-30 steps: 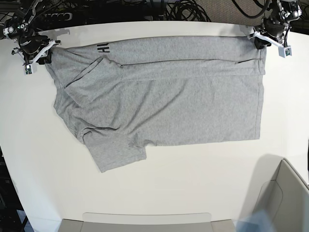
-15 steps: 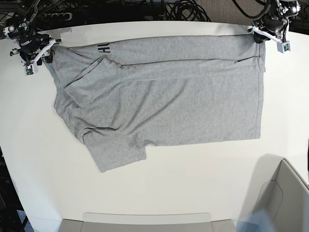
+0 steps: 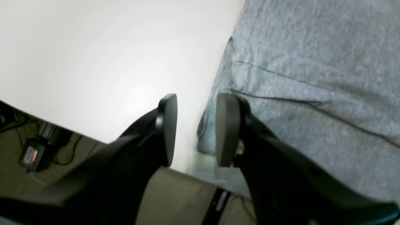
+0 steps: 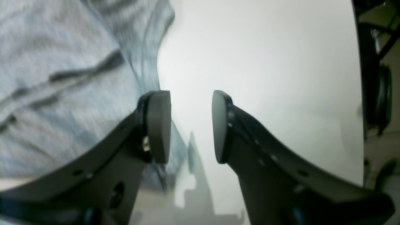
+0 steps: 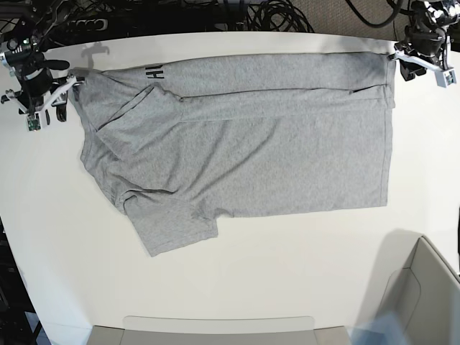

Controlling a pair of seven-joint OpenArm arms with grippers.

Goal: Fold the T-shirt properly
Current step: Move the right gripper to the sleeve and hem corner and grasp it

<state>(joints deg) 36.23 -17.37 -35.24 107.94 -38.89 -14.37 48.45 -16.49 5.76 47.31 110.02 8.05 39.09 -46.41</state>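
Note:
The heather-grey T-shirt (image 5: 244,151) lies flat on the white table (image 5: 287,251), its far long edge folded over into a band. Black lettering (image 5: 153,72) peeks out at the band's left end. A sleeve (image 5: 172,223) sticks out at the near left. My left gripper (image 5: 411,65) hovers just off the shirt's far right corner; in its wrist view it (image 3: 195,128) is open and empty, the shirt's (image 3: 312,78) hem beside one finger. My right gripper (image 5: 54,100) sits off the far left corner, also open (image 4: 191,125), with the shirt (image 4: 62,78) beside it.
A grey bin (image 5: 424,295) stands at the near right corner and a shallow grey tray (image 5: 215,327) along the near edge. Black cables (image 5: 273,14) pile up behind the table's far edge, close to both arms.
Both grippers have drawn outward, off the shirt's far corners. The right gripper has opened and let go of the cloth. The shirt itself lies as before.

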